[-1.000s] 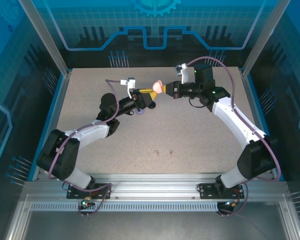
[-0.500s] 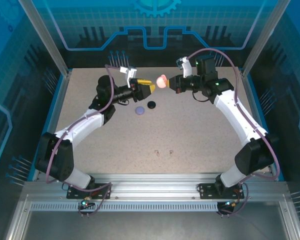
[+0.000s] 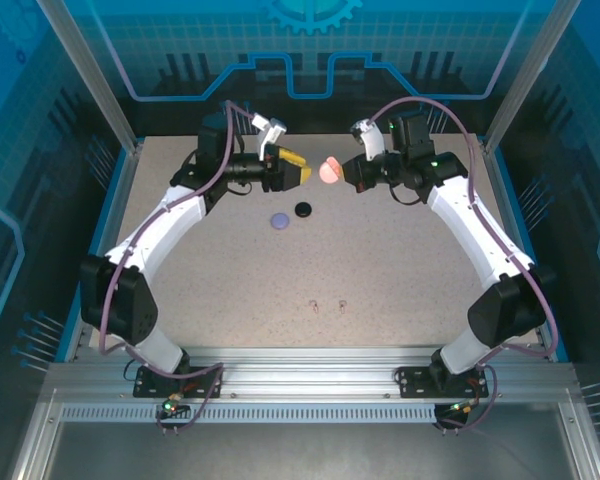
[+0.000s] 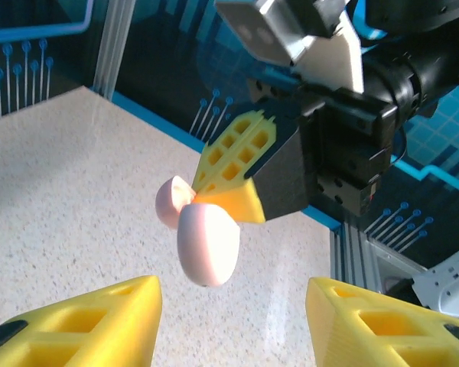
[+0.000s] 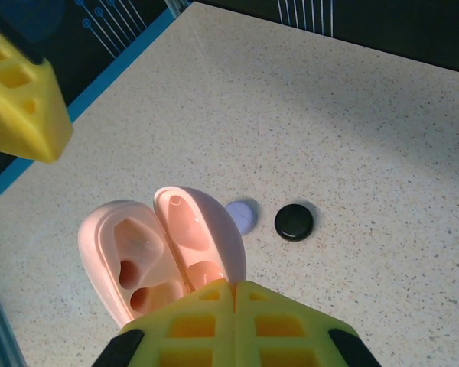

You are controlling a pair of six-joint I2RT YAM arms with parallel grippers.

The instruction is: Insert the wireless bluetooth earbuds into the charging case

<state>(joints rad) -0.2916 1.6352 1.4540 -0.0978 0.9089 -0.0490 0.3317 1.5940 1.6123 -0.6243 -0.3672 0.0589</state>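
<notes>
My right gripper (image 3: 344, 170) holds a pale pink charging case (image 3: 329, 171) in the air over the far middle of the table. In the right wrist view the case (image 5: 157, 248) hangs open like a clam, its moulded wells towards the camera, and the right gripper (image 5: 234, 306) is shut on its hinge end. My left gripper (image 3: 300, 175) faces it from the left, a short gap away. In the left wrist view the left gripper (image 4: 233, 325) is open, and the case (image 4: 206, 241) hangs just ahead, with nothing between the fingers (image 4: 92, 329). Two tiny pale earbuds (image 3: 313, 305) (image 3: 341, 301) lie on the table nearer the bases.
A round lavender case (image 3: 278, 221) and a round black case (image 3: 303, 209) lie shut on the speckled table (image 3: 400, 270) below the grippers, also in the right wrist view as lavender case (image 5: 241, 215) and black case (image 5: 294, 222). Blue walls and metal posts ring the table.
My left arm has risen and swung back, uncovering the lavender and black cases. Its jaws have spread wider. The right gripper has shifted slightly with the pink case.
</notes>
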